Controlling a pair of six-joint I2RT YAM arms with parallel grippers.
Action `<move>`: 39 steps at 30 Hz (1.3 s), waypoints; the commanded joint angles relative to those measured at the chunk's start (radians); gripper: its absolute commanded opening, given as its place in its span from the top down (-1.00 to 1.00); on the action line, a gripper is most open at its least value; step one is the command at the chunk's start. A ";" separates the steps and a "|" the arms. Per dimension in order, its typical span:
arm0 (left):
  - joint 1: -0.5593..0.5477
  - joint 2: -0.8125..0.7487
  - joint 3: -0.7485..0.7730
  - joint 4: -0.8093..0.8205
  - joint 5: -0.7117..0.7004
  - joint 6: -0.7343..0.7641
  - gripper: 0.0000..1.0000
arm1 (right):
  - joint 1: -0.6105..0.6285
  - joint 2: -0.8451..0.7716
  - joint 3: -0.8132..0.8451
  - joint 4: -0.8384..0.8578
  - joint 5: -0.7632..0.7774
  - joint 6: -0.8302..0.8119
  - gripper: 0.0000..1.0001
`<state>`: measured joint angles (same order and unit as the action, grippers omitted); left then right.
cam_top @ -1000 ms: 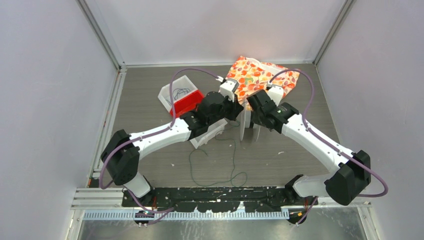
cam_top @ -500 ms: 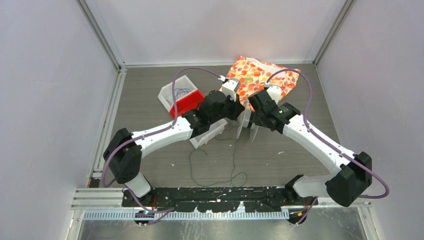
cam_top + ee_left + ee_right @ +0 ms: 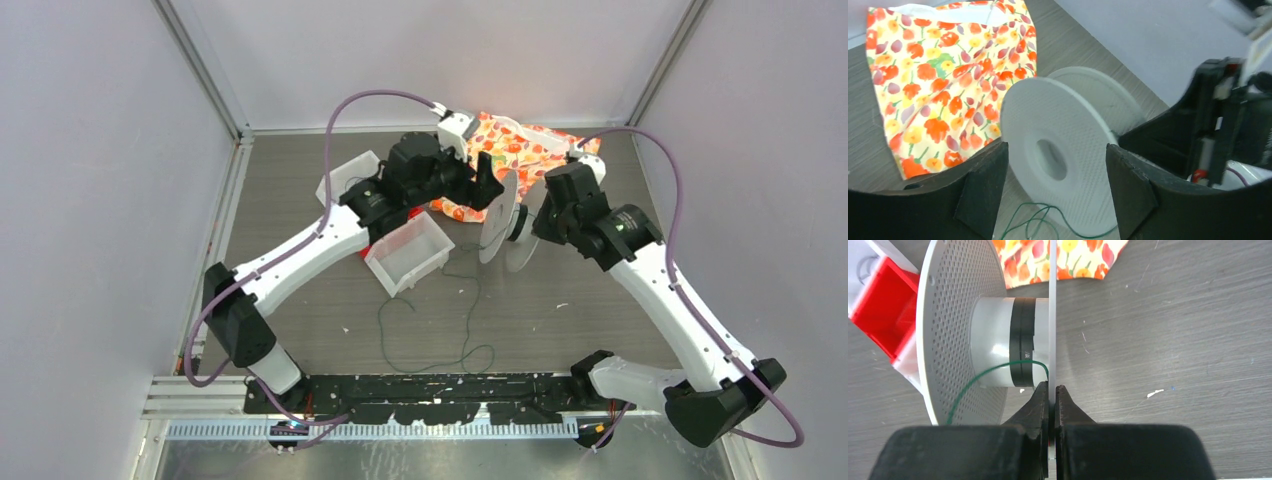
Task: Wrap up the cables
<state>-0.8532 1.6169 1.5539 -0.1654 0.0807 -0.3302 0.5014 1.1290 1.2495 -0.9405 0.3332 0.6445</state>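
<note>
**Spool gripped on the right, left jaws spread**

The right wrist view gives what the others do not: the right gripper (image 3: 1050, 392) is clenched on the edge of one flange of the white spool (image 3: 955, 335), and a thin green cable (image 3: 1020, 361) runs from the spool's core, beside a black band, down toward the lower left of the frame. A red bin (image 3: 883, 305) also shows plainly only here, at upper left.

The left wrist view shows the left gripper (image 3: 1055, 195) released, with its fingers wide apart and the spool's flat face beyond them. I cannot tell whether they touch it. A floral cloth (image 3: 943, 85) fills the upper left.

Only the top view shows most of the cable: it hangs from the spool and lies in loose loops on the table (image 3: 320, 340), at lower centre.

Counted: two arms, one spool with two flanges, one floral cloth, two white bins — one (image 3: 408, 252) at centre, one (image 3: 345, 175) at upper left — and one cable on the table.
</note>
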 commanded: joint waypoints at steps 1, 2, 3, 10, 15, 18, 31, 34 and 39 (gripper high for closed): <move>0.108 -0.090 0.019 -0.076 0.126 -0.059 -0.46 | -0.028 -0.033 0.126 0.007 -0.052 -0.038 0.99; 0.135 -0.110 0.003 -0.075 0.159 -0.068 -0.47 | -0.036 -0.031 0.150 -0.002 -0.066 -0.045 0.99; 0.163 -0.128 -0.022 -0.075 0.187 -0.067 -0.47 | -0.047 -0.027 0.176 -0.011 -0.080 -0.054 0.99; 0.244 -0.250 -0.316 -0.093 0.349 0.020 -0.45 | -0.075 -0.017 0.331 -0.059 -0.128 -0.092 0.99; 0.213 -0.353 -0.569 0.042 0.484 0.015 -0.44 | -0.077 -0.022 0.417 -0.106 -0.083 -0.112 0.99; 0.153 -0.413 -0.665 0.120 0.434 0.052 -0.39 | -0.079 -0.022 0.446 -0.118 -0.072 -0.104 0.99; -0.014 -0.283 -0.720 0.438 0.155 0.240 -0.36 | -0.079 -0.007 0.668 -0.205 -0.044 -0.087 0.99; -0.014 -0.201 -0.720 0.541 0.273 0.305 -0.38 | -0.079 -0.010 0.709 -0.212 -0.044 -0.083 0.99; -0.014 -0.100 -0.714 0.707 0.292 0.312 -0.44 | -0.078 -0.018 0.744 -0.213 -0.060 -0.076 0.99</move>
<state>-0.8639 1.4712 0.8040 0.3267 0.3302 -0.0708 0.4278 1.1248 1.9388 -1.2060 0.2787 0.5518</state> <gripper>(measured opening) 0.714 0.050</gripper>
